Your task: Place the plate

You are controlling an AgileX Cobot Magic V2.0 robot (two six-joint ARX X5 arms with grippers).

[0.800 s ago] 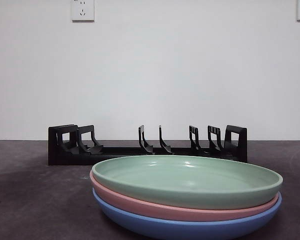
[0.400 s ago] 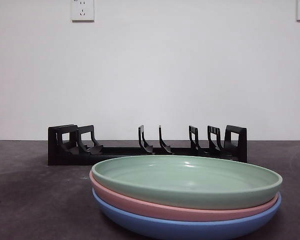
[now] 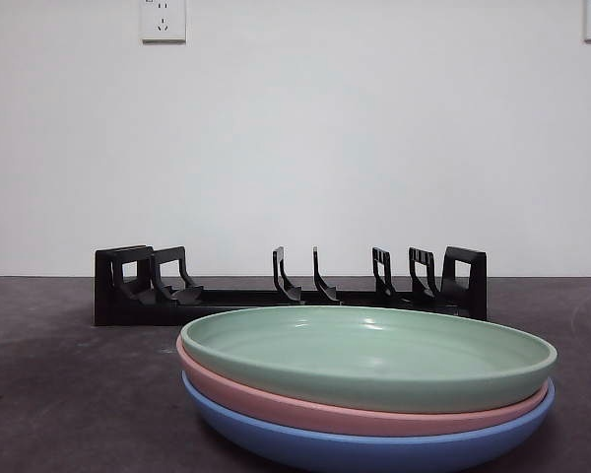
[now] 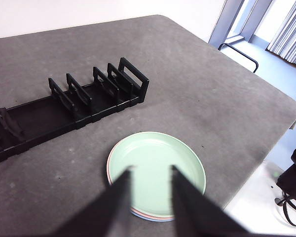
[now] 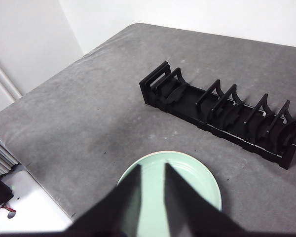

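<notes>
I am a robot with two arms, both raised high above a grey table [image 4: 222, 103]. Nothing is held yet.

Well beyond my tools, a long black rack [image 3: 291, 291] lies across the table. Its upright dividers form empty slots, built to hold plates on edge, so I judge a plate belongs there.

Below both tools, nearer to me than the rack, sits a stack of three plates. The green plate [image 3: 369, 357] is on top, the pink plate [image 3: 276, 402] under it, the blue plate [image 3: 374, 451] at the bottom. They lie flat and nested, so only the green one is free to lift first.

My left tool [image 4: 149, 173] hangs over the green plate's near side, its jaws apart with the plate showing between them. My right tool [image 5: 152, 170] hangs over the same plate from the other side, jaws also apart, gripping nothing. Both look poised to descend on the stack.
</notes>
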